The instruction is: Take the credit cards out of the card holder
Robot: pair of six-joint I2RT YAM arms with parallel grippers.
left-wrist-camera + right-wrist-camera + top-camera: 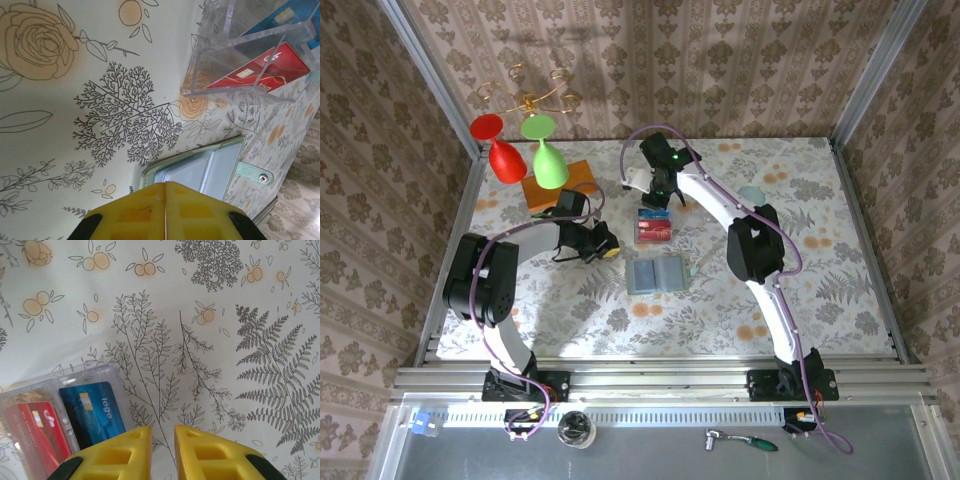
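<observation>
Wallet point(655, 275) lies open mid-table. Red card point(260, 70) and blue card point(92, 407) sit in the clear tray point(225, 94) just behind it. Left claw point(165, 200) is pressed together and empty, near the wallet. Right claw point(163, 440) is slightly apart beside the tray. I'd check the pockets for leftovers and lift straight up, clear of the tray.

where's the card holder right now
In the top view the card holder lies open mid-table, just on the near side of the clear tray and right of the left end effector.
</observation>
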